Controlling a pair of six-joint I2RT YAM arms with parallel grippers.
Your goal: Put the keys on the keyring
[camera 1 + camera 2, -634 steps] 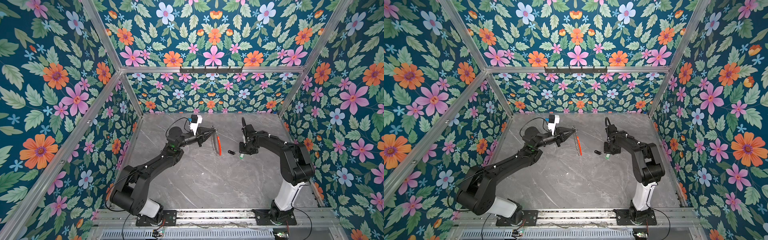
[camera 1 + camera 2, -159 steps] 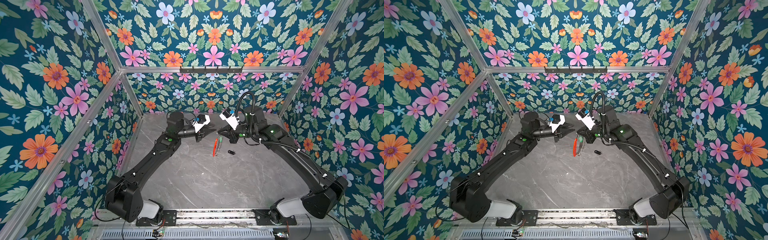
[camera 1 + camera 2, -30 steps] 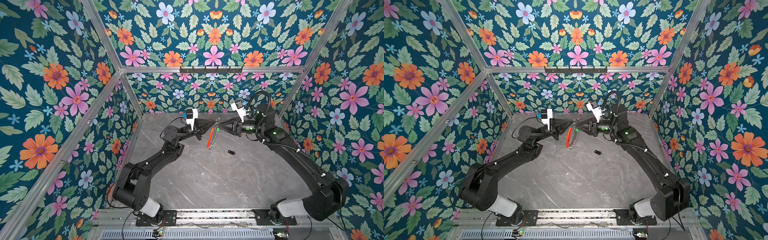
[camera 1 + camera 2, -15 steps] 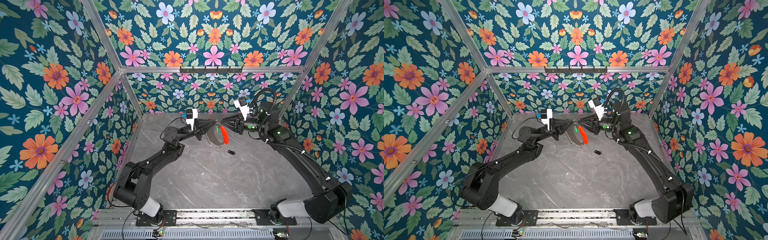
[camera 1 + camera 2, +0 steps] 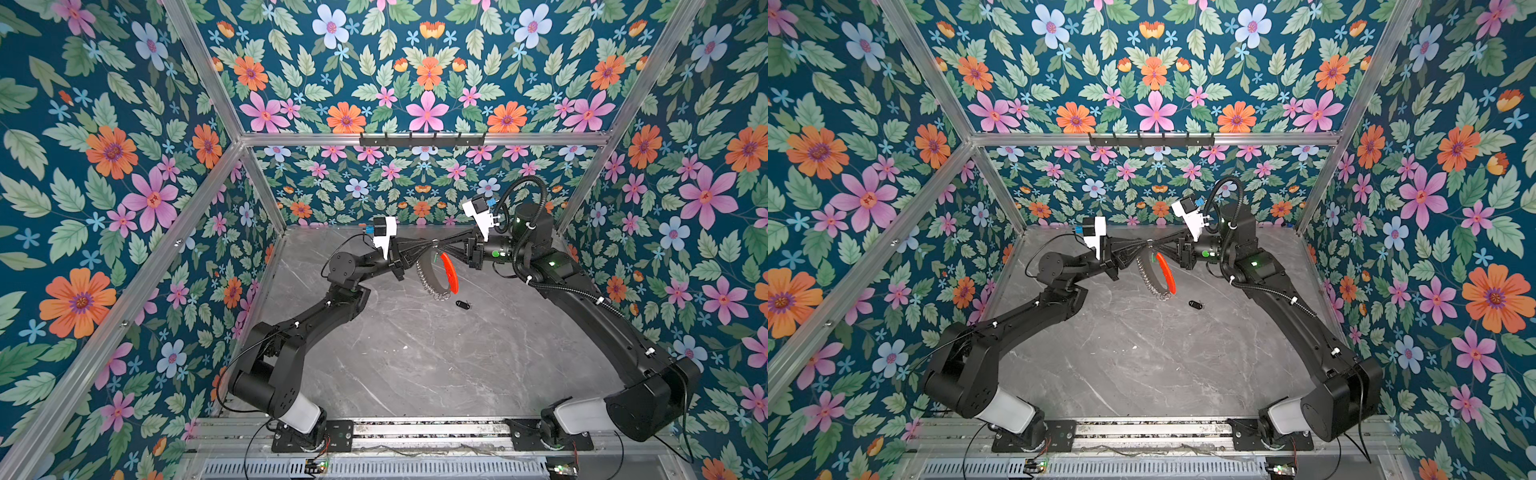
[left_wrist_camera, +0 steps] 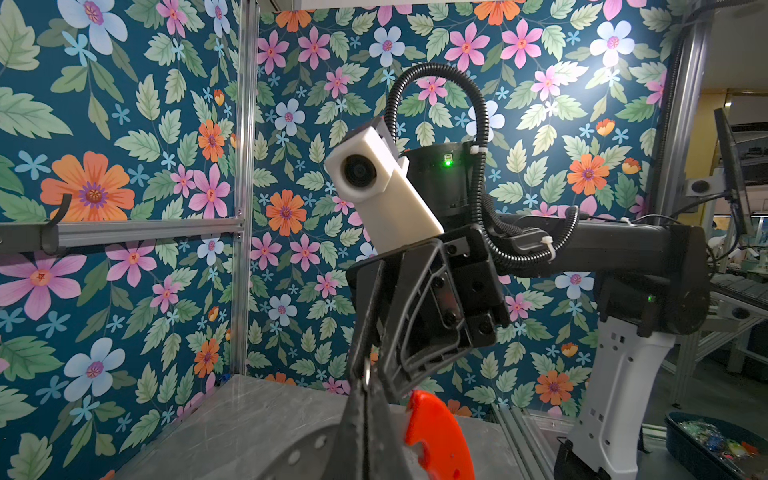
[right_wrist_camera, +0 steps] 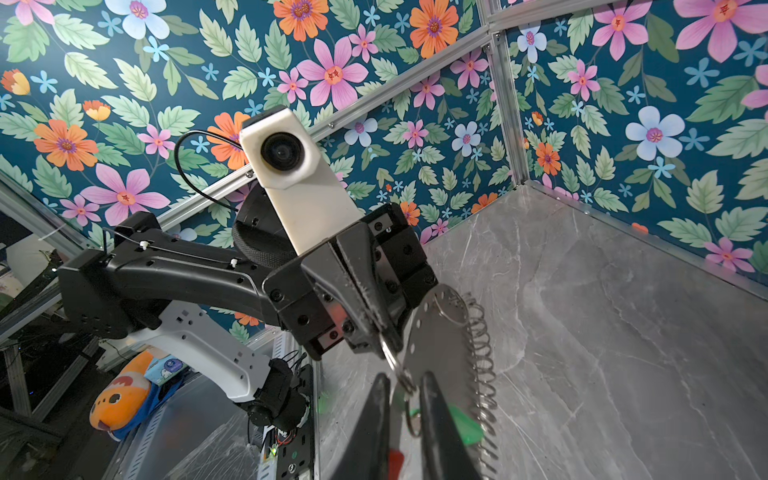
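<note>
The keyring [image 5: 424, 277] hangs above the far middle of the table, a grey hoop [image 7: 440, 357] with a red-orange arc [image 5: 449, 272] and a fringe of split rings. My left gripper [image 5: 428, 242] is shut on its top edge; in the left wrist view the left gripper [image 6: 365, 386] partly hides the hoop. From the right, my right gripper [image 7: 405, 376] meets it tip to tip, its jaws a narrow gap apart round the small ring of the green-tagged key [image 7: 463, 424]. The black-fob key [image 5: 462, 305] lies on the table below, also in a top view [image 5: 1195, 305].
The grey marble table [image 5: 415, 353] is walled in by flowered panels on three sides. A black hook rail [image 5: 422, 140] crosses the back wall high up. A dark bin of small items [image 6: 715, 440] sits outside the cell.
Over the last second the hoop turned from edge-on to angled, showing its red arc. The right jaws narrowed onto the small ring. The left gripper kept its hold.
</note>
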